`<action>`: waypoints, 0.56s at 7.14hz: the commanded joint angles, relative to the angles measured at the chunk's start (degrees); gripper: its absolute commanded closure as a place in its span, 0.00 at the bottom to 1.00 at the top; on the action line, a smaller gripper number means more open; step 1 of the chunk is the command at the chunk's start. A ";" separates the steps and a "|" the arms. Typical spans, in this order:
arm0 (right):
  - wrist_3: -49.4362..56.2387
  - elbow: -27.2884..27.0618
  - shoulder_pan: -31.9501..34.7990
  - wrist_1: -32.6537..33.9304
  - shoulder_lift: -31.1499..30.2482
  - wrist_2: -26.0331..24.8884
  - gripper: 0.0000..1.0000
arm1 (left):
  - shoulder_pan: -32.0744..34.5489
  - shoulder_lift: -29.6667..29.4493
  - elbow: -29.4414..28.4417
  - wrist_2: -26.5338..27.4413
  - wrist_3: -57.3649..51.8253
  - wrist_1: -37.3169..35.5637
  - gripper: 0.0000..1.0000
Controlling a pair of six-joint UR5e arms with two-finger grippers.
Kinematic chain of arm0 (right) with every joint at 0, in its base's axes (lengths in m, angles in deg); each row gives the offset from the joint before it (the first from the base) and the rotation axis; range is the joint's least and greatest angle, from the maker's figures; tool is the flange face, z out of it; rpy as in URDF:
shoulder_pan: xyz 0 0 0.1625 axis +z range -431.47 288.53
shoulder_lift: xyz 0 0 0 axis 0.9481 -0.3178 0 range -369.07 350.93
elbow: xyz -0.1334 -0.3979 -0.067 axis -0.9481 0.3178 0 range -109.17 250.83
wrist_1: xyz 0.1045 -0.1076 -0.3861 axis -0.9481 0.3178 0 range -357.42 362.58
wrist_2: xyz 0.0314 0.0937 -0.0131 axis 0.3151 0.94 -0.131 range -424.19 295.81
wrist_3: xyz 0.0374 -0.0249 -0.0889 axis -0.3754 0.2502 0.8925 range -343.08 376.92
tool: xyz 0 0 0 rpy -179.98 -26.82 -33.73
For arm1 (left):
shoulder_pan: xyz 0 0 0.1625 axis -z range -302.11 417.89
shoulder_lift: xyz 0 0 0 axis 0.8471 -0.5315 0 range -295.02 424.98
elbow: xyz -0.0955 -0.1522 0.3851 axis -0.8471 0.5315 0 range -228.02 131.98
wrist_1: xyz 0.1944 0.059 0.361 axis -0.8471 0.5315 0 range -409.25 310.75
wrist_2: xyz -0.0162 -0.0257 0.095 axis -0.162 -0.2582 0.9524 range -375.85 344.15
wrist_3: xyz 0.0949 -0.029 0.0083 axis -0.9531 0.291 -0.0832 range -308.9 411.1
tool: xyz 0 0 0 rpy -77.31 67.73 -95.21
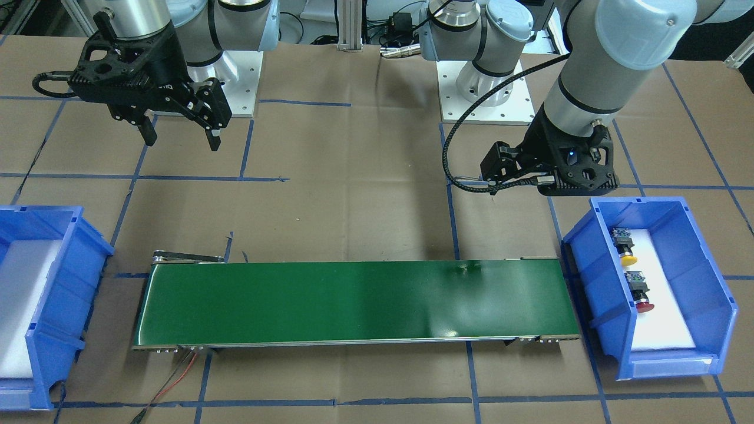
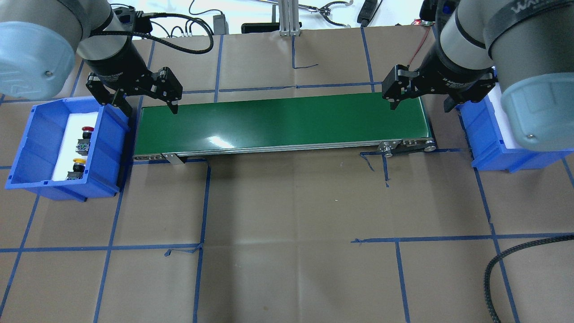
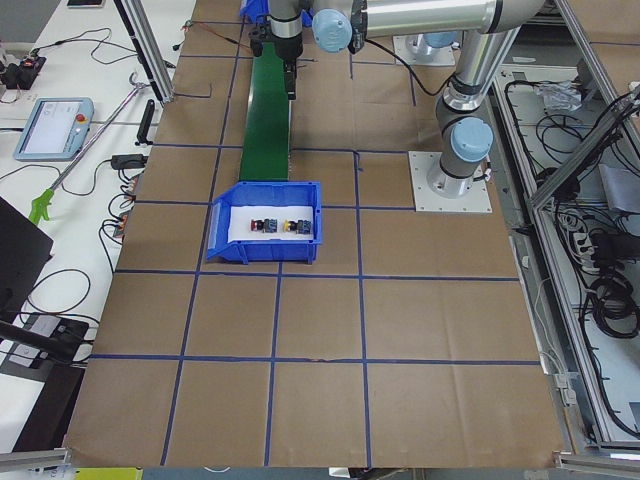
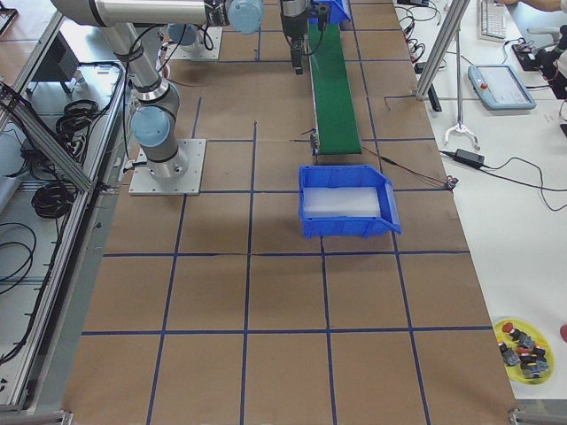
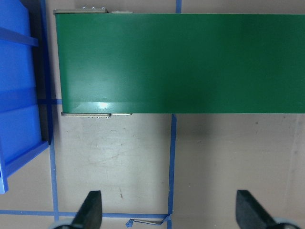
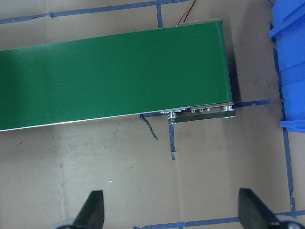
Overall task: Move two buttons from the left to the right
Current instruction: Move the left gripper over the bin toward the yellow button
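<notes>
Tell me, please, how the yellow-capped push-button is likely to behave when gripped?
The yellow-capped push-button looks rigid, with a blocky body, so it will probably not flex. It lies on its side on the white liner, and its round cap may let it roll if nudged. Small beside the blue bin, it is likely light.

open room above the green belt (image 2: 282, 121); blue bin walls (image 2: 110, 144) close around the buttons (image 2: 84, 140)
</notes>
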State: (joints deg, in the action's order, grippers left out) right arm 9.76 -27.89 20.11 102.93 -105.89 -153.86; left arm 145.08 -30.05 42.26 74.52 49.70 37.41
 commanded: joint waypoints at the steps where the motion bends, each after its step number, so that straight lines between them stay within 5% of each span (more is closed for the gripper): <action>1: -0.05 0.36 0.00 -6.36 0.05 0.38 0.00 | 0.00 -0.06 -0.11 -0.01 0.00 0.00 0.00; 4: 0.21 0.10 0.00 -6.40 0.05 0.20 0.00 | 0.00 0.02 -0.11 0.07 0.00 0.00 0.00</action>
State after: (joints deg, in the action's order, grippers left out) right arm 9.72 -27.70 20.12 96.72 -105.88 -153.77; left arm 145.08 -30.06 42.16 74.52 49.70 37.41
